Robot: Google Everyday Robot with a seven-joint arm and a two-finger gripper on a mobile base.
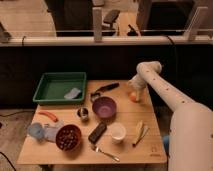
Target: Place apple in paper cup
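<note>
The apple (pixel 132 97) is a small orange-yellow ball at the right rear part of the wooden table (pixel 150 150). My gripper (pixel 135 89) hangs at the end of the white arm, open at the apple, with a finger beside its right side. The paper cup (pixel 118 131) is a short white cup standing upright near the table's front, left of the banana and in front of the purple bowl. The cup is well in front of the gripper, toward the camera.
A purple bowl (pixel 104 107) sits mid-table, with a black tool (pixel 105 89) behind it. A green tray (pixel 60 86) is at rear left. A metal cup (pixel 83 113), carrot (pixel 47 115), red bowl (pixel 68 137), dark bar (pixel 97 132), fork (pixel 105 152) and banana (pixel 138 131) surround the cup.
</note>
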